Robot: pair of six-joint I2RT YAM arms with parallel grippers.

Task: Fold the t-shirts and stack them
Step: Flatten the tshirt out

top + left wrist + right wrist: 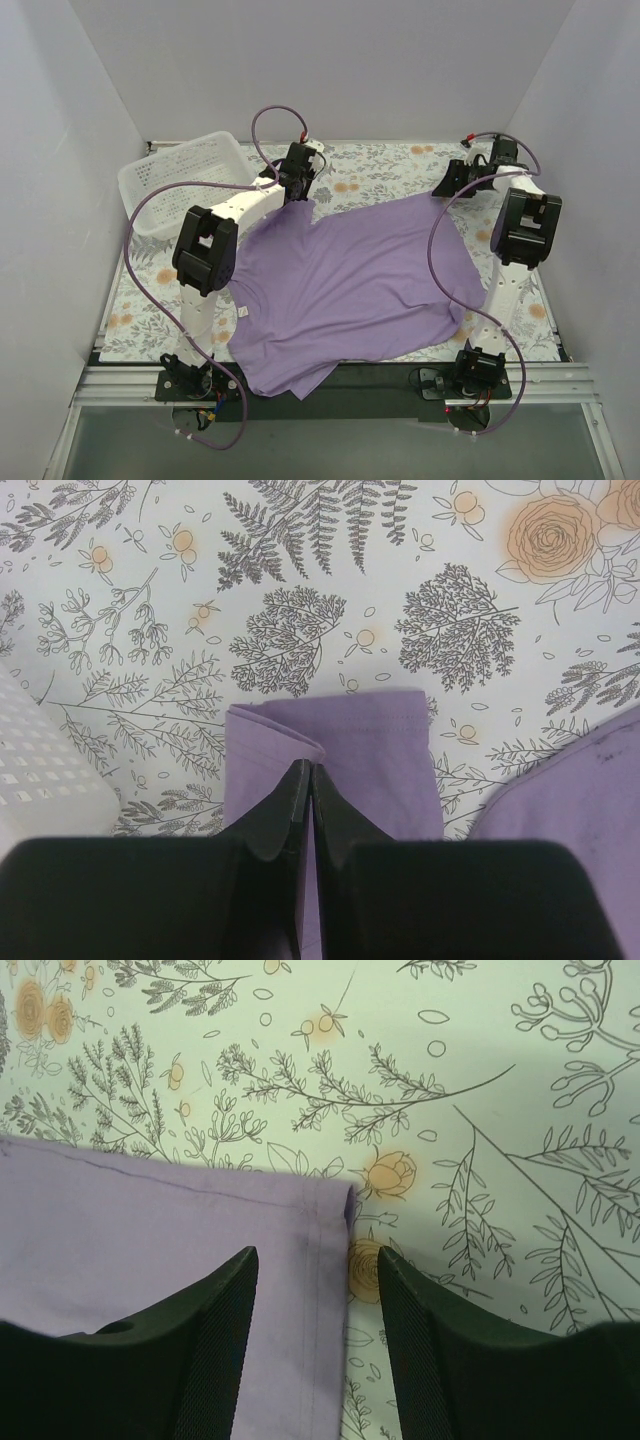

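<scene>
From up here I see the lavender t-shirt [350, 285] spread mostly flat across the middle of the flower-printed surface [385, 165]. Its near hem spills a little over the front edge, between the two arm bases. The small white neck label [243, 313] shows on the shirt's left side, close to the left arm's upright link. My left gripper [305, 785] is at the shirt's far left corner. On its wrist camera the jaws are pressed together with no gap, pinching a folded flap of the purple cloth that runs out flat in front of them, stitched hem outermost. My right gripper [315, 1260] sits at the far right corner with its jaws apart and nothing clamped. One of its fingers [215, 1350] is over the purple fabric and the other is over bare printed surface, so the shirt's hemmed corner edge lies in the gap between them. I cannot tell whether those fingertips touch the cloth. The white perforated basket [185, 175] stands at the far left of the surface, beside the left arm and apart from the shirt.
</scene>
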